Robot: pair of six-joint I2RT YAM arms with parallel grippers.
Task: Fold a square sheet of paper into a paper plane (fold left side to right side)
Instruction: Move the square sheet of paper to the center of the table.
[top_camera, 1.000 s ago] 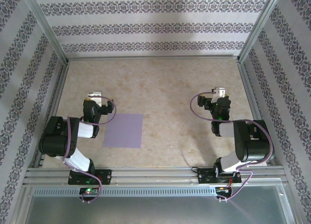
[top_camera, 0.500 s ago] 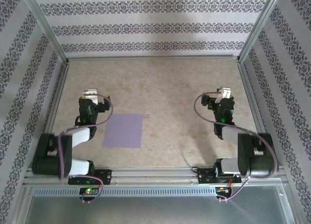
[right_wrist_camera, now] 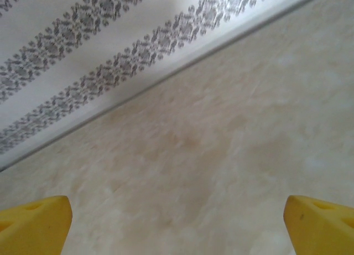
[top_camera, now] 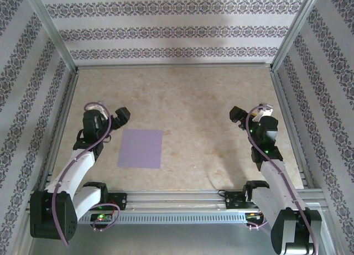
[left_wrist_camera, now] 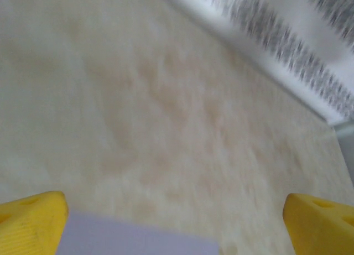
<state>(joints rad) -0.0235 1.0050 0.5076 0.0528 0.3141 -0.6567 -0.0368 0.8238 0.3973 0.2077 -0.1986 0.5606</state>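
Observation:
The square sheet of paper (top_camera: 140,148), plain lavender purple, lies flat and unfolded on the beige table, left of centre. A paper plane is out of view. My left gripper (top_camera: 106,111) hovers open just beyond the sheet's far left corner, not touching it. In the left wrist view its yellow fingertips (left_wrist_camera: 32,223) stand wide apart, and the sheet's far edge (left_wrist_camera: 138,238) shows low between them. My right gripper (top_camera: 250,111) is open over bare table at the right, far from the sheet. The right wrist view has its yellow fingertips (right_wrist_camera: 34,223) spread over bare tabletop.
Patterned walls (top_camera: 171,31) with aluminium posts close in the table at the back and both sides. A metal rail (top_camera: 177,198) holding both arm bases runs along the near edge. The back wall's foot (right_wrist_camera: 138,89) lies ahead of the right gripper.
Both arms have raised their grippers higher above the table. Both grippers also turned. The sheet has not moved, and both grippers stayed open.

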